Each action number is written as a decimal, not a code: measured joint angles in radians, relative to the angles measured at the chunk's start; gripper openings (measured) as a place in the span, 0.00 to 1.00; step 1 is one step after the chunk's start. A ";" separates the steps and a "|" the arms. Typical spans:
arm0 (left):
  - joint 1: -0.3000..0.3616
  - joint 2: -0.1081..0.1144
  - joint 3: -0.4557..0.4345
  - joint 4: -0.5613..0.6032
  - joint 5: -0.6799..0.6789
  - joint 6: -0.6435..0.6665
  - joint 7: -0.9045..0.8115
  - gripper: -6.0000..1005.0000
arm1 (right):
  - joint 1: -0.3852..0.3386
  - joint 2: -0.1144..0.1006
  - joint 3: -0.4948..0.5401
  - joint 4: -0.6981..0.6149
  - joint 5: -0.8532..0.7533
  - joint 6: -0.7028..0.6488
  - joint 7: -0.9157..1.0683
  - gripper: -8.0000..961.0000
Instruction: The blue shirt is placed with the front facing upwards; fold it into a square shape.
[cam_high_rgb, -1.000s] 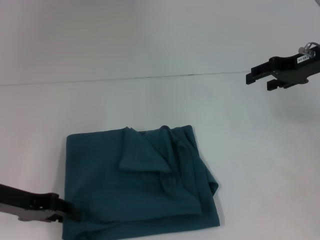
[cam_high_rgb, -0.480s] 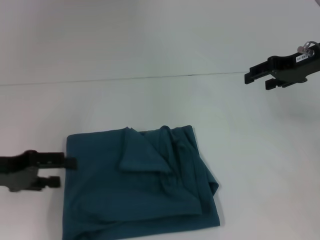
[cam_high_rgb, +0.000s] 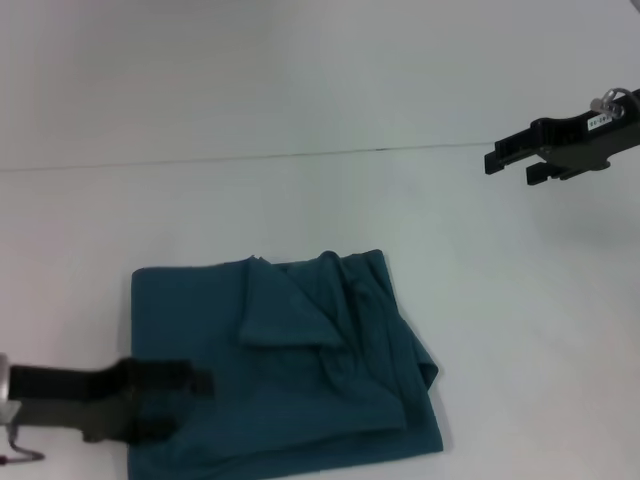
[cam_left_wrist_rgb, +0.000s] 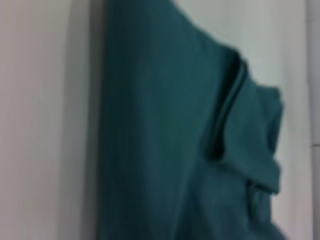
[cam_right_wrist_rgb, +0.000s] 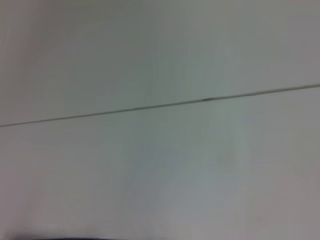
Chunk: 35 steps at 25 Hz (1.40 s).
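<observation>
The blue shirt (cam_high_rgb: 300, 390) lies folded into a rough rectangle near the table's front edge, with loose folds bunched on its right half. No lettering shows on the shirt. My left gripper (cam_high_rgb: 185, 405), blurred by motion, reaches in from the left over the shirt's front-left part; its fingers look open and empty. The left wrist view shows the blue shirt (cam_left_wrist_rgb: 160, 125), a flat panel with a folded flap, and none of its own fingers. My right gripper (cam_high_rgb: 510, 167) hovers open at the far right, well away from the cloth.
The white table (cam_high_rgb: 320, 200) stretches all around the shirt, with a thin dark seam line (cam_high_rgb: 300, 153) running across it behind. The right wrist view shows only the white table (cam_right_wrist_rgb: 160, 175) and the seam line (cam_right_wrist_rgb: 150, 106).
My left gripper rose from the shirt's front-left corner to its left edge, then swung right and nearer, over the cloth. The shirt kept its shape. The right gripper barely shifted.
</observation>
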<state>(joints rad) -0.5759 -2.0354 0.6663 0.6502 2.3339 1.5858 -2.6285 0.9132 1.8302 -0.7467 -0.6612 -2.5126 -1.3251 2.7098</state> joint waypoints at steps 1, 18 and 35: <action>-0.001 0.000 0.013 -0.003 0.000 0.002 0.003 0.92 | 0.000 0.000 0.000 0.000 0.000 -0.001 -0.002 0.77; 0.050 0.027 -0.084 0.239 -0.098 0.111 0.215 0.92 | 0.047 0.101 -0.055 -0.017 0.076 -0.278 -0.278 0.77; 0.046 0.018 -0.188 0.198 -0.115 0.075 0.204 0.92 | 0.070 0.260 -0.353 -0.065 0.010 -0.013 -0.252 0.77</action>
<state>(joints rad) -0.5299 -2.0172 0.4784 0.8479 2.2186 1.6609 -2.4243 0.9836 2.0905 -1.0998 -0.7261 -2.5024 -1.3384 2.4582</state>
